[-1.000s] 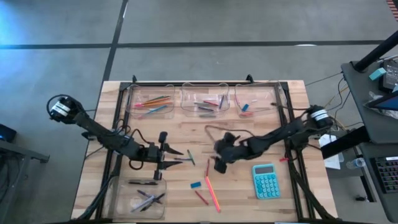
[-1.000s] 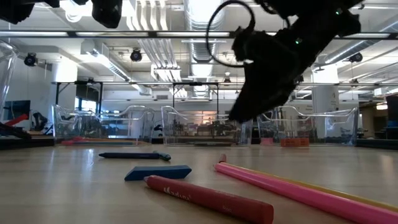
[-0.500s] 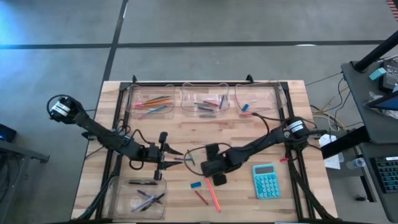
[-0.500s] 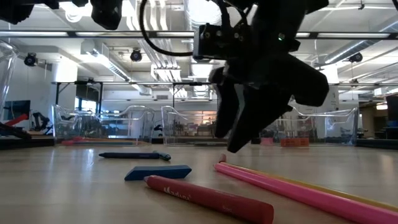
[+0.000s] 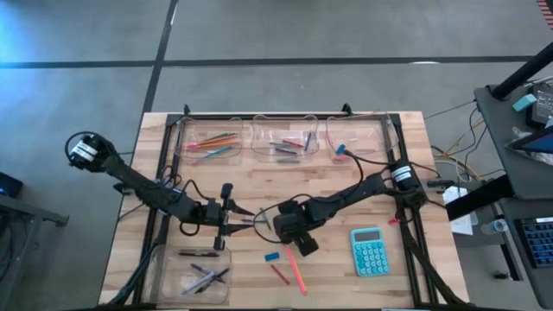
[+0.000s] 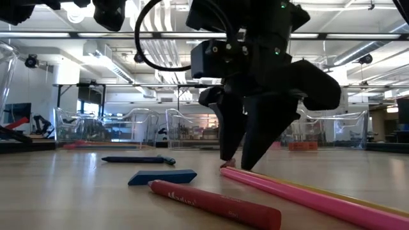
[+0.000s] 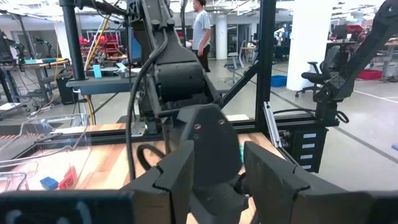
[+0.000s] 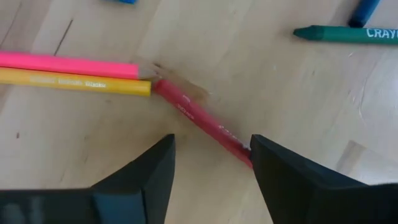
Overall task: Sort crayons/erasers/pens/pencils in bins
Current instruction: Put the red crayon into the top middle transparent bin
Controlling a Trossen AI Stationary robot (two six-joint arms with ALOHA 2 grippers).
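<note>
My right gripper [image 8: 211, 149] is low over the middle of the table. It is open, with one finger on each side of a thin red stick [image 8: 199, 118].

The right wrist view shows this stick. It lies slanted. One end runs under a finger. The other end points out ahead, to the ends of two pencils.

The pink pencil [image 8: 62, 62] and the yellow pencil [image 8: 74, 82] lie side by side, running long away from the gripper. One green crayon [image 8: 348, 33] lies well off to the side.

The low view adds one red crayon [image 6: 211, 203] and one blue eraser [image 6: 162, 177] near the camera.

From above I count four bins [image 5: 252, 130].

My left gripper [image 5: 246, 222] waits just beside the right one, fingers apart.
</note>
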